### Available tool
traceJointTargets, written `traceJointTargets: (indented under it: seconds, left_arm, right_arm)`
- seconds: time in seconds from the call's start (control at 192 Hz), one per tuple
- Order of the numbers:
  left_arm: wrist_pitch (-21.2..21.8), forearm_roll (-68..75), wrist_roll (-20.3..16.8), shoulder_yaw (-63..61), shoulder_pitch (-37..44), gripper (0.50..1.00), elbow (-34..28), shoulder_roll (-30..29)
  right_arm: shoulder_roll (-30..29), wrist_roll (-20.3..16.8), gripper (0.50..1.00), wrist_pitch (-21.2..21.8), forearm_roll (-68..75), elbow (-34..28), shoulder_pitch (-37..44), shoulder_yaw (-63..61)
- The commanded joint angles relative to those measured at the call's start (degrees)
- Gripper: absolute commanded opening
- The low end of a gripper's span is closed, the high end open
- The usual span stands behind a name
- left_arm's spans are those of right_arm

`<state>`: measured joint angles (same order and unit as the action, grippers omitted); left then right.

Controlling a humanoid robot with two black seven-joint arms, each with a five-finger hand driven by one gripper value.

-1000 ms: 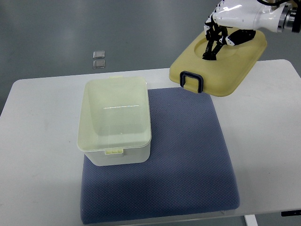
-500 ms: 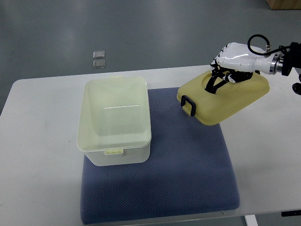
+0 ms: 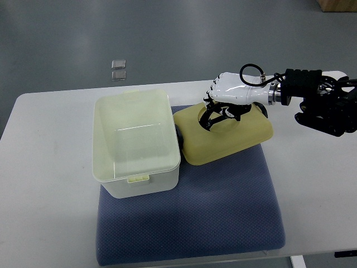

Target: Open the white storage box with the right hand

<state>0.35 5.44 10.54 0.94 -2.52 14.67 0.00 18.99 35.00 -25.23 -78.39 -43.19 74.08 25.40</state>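
Here the right hand [image 3: 226, 100] partly hides the lid [image 3: 223, 134] beside the open box [image 3: 136, 142].

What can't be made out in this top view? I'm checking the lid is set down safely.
- Yellow plastic lid: its dark handle, hidden against the white storage box.
- Right hand: fingers' contact, hidden under its shell.
- Two small clear squares: too small to identify.
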Motion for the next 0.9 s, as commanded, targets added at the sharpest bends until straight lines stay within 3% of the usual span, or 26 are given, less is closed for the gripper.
traceJointTargets:
  seconds: [0.0,0.031,0.104,0.474,0.594,0.734,0.896]
  left_arm:
    - [0.0,0.0,-0.1,0.0,0.1,1.000,0.0,0.0]
    - [0.0,0.0,-0.1,0.0,0.1,1.000,0.0,0.0]
    - [0.0,0.0,-0.1,-0.1,0.1,1.000,0.0,0.0]
    - [0.0,0.0,0.0,-0.2,0.0,1.000,0.0,0.0]
    - [-0.1,0.0,0.0,-0.2,0.0,1.000,0.0,0.0]
    - [-0.1,0.0,0.0,-0.2,0.0,1.000,0.2,0.0]
    - [-0.1,0.0,0.0,-0.2,0.0,1.000,0.5,0.0]
  right_arm:
    - [-0.2,0.0,0.856,0.3,0.1,0.1,-0.6,0.0]
    - [-0.2,0.0,0.897,0.4,0.1,0.1,-0.6,0.0]
    - [0.3,0.0,0.930,0.5,0.1,0.1,-0.5,0.1]
    - [7.5,0.0,0.930,0.8,0.1,-1.5,1.6,0.1]
    - [11.4,0.0,0.930,2.7,0.9,-2.5,3.4,-0.8]
    - [14.8,0.0,0.928,6.6,5.0,-2.3,5.0,-4.5]
    - [15.6,0.0,0.928,17.4,23.8,-1.0,3.8,-19.0]
